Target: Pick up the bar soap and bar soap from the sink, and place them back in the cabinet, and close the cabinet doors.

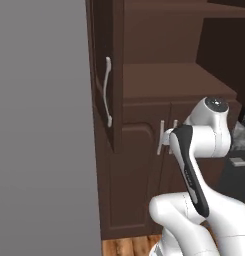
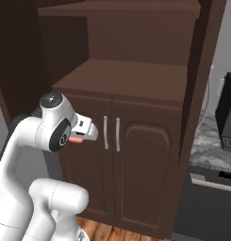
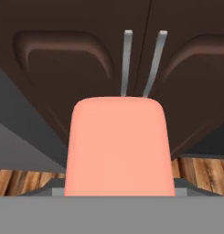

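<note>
A salmon-orange bar soap (image 3: 118,146) sits upright between my fingers, close to the camera in the hand view. From the right base view it shows as a small orange sliver (image 2: 76,139) under the white hand. My gripper (image 2: 82,135) is shut on it and hangs in front of the lower arched doors, below the cabinet's open shelf (image 2: 121,77). The tall dark brown cabinet (image 1: 159,75) stands open. Its left door (image 1: 101,60) with a long silver handle (image 1: 108,92) is swung out toward me, and the right door (image 2: 202,70) is also swung out. The sink is out of view.
Two shorter arched-panel doors with small silver handles (image 2: 112,134) are shut just ahead of the hand. A flat grey panel (image 1: 39,125) fills the left. A black appliance (image 2: 227,113) stands on the speckled counter (image 2: 206,141) at the right. Wooden floor (image 2: 103,230) lies below.
</note>
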